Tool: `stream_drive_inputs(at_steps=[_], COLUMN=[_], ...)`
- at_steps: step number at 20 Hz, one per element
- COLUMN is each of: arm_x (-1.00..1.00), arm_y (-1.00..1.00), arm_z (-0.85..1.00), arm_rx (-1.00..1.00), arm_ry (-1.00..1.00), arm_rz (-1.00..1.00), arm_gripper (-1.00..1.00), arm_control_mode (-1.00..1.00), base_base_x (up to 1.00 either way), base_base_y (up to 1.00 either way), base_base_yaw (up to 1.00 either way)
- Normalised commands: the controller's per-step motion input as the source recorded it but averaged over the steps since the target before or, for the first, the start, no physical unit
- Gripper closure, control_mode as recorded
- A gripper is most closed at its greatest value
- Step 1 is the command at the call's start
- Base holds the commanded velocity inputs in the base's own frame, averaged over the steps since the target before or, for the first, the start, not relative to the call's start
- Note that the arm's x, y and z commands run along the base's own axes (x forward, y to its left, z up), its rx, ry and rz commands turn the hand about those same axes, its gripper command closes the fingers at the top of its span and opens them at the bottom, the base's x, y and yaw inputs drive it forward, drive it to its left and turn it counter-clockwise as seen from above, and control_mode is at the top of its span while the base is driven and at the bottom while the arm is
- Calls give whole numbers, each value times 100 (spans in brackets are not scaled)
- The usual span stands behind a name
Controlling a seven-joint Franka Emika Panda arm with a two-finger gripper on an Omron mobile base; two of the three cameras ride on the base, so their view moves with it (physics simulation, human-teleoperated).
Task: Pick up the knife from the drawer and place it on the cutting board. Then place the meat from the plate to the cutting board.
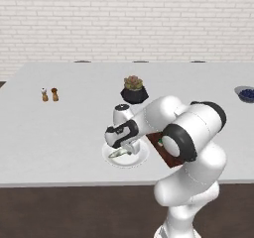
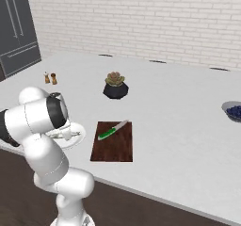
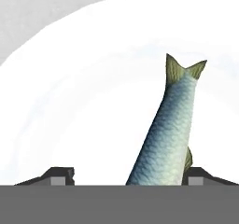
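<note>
On the white plate [image 3: 56, 101] the fish [image 3: 170, 125] is lying between the spread fingers of the gripper [image 3: 126, 174], nearer to one finger, so it is probably better centring before pinching, while the knife [image 2: 112, 130] is already resting on the cutting board [image 2: 113, 147].

The fish [image 3: 163, 134] is showing fine silvery scales with a slight sheen. The plate [image 3: 70, 101] is looking smooth, glossy white. The cutting board [image 2: 113, 149] is showing matt dark wood; the bench [image 2: 188, 126] is appearing smooth, pale.
</note>
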Motion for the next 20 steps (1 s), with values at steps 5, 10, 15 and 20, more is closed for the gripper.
stream_drive_inputs(at_steps=[5,10,15,20], arm_x=[-44,-58,-43,-19], arm_y=[-7,-62,-95,-100], arm_z=[-2,64,100,50], arm_rx=[0,3,10,3], arm_ry=[-1,-9,-9,0], arm_rz=[-9,-14,-13,-8], arm_gripper=[100,100,100,100], arm_control_mode=[-100,-100,-100,-100], base_base_x=[0,0,0,0], base_base_y=[0,0,0,0], base_base_yaw=[0,0,0,0])
